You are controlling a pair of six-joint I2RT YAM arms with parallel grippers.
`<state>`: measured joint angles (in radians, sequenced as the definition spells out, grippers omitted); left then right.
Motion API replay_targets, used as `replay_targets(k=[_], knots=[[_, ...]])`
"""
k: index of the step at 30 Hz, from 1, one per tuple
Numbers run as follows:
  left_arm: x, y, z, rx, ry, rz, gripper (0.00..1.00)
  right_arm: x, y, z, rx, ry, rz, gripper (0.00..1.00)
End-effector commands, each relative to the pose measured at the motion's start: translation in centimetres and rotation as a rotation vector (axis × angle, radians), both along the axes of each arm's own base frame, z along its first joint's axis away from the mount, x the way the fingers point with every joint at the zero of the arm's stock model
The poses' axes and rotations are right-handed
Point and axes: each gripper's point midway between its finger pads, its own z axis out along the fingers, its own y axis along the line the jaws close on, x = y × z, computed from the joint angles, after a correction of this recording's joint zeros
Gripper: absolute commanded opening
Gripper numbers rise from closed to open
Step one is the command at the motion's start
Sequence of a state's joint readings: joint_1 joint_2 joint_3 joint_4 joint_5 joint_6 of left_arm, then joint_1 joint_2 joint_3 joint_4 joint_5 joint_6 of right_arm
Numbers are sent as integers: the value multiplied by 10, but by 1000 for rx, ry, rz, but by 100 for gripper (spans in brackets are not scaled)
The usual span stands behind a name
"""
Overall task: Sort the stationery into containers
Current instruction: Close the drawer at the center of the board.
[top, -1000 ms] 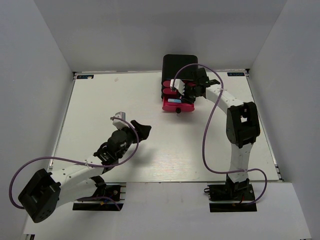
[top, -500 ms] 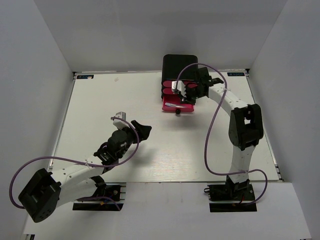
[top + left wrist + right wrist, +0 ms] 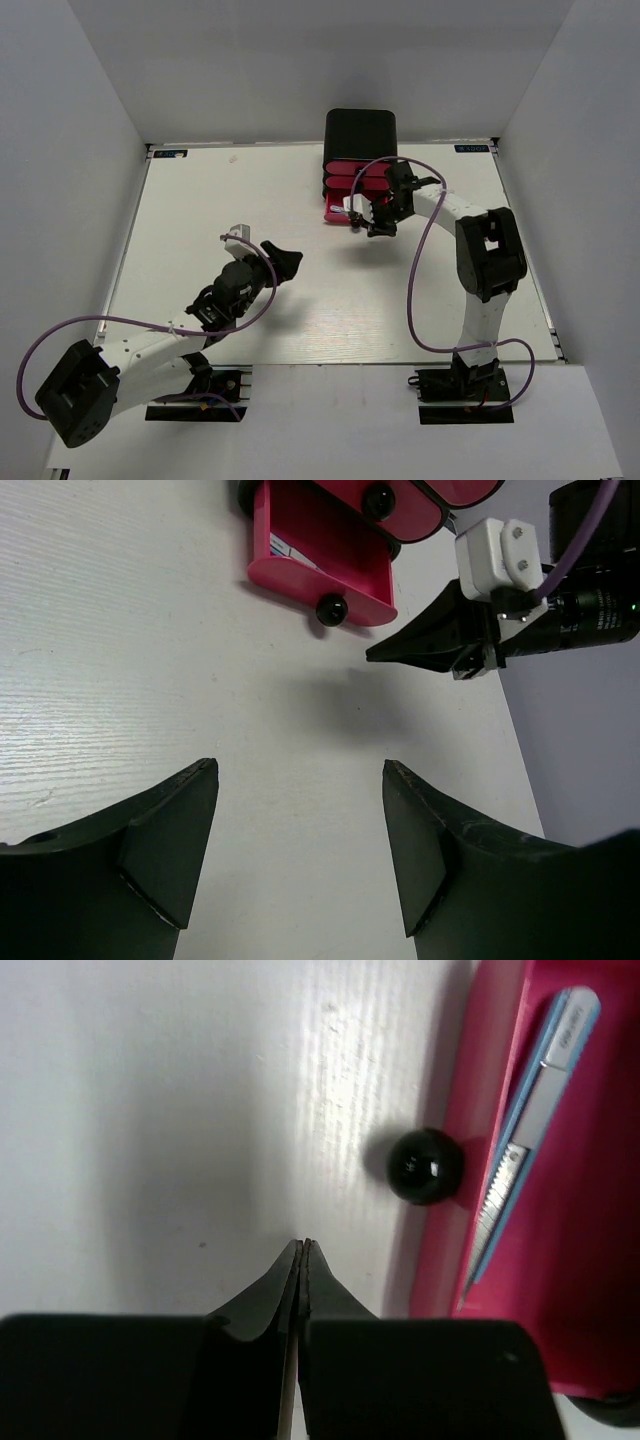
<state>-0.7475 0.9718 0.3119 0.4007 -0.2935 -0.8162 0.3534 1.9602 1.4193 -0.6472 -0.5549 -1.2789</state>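
The black box point(image 3: 360, 130) holds three pink drawers; the lowest drawer point(image 3: 334, 209) is pulled out toward me. In the right wrist view a light-blue and grey pen-like piece point(image 3: 535, 1120) lies inside this drawer point(image 3: 580, 1290), next to its black knob point(image 3: 425, 1165). My right gripper point(image 3: 303, 1246) is shut and empty, its tips just in front of the knob, a little to the side; it also shows in the top view point(image 3: 372, 224). My left gripper point(image 3: 282, 262) is open and empty over bare table, well short of the drawer point(image 3: 325, 560). No other stationery shows.
The white table point(image 3: 200, 220) is walled in grey on three sides. The box stands at the back edge, right of centre. The two upper drawers point(image 3: 440, 492) are shut. The right arm's purple cable point(image 3: 415, 260) loops above the table.
My right gripper has come off the open drawer, moving toward me and down to just in front of its knob. The left arm has not moved. The drawer stays pulled out.
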Motion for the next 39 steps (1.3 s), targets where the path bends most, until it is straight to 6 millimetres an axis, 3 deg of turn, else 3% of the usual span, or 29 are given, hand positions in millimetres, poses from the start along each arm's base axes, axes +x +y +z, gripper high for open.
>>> replay_targets(k=[1,4,6,12,14,23,39], knots=[[-3,2,-1,-4,6,-7,76,34,0,14,-19,-160,-100,0],[-3,2,-1,-4,6,-7,76,53,2,17,-8,-244,-178,0],[-2,3,-1,-2,4,2,76,53,0,11,-21,-251,-217,0],[-4,4,-6,11,19,2,76,78,7,20,9,-379,-311,0],[-2,5,1,0,4,11,76,87,9,24,19,-438,-351,0],[-4,9,1,3,4,20,76,110,5,26,-4,-565,-434,0],[-5,14,-4,9,17,40,76,129,8,27,-16,-658,-449,0]])
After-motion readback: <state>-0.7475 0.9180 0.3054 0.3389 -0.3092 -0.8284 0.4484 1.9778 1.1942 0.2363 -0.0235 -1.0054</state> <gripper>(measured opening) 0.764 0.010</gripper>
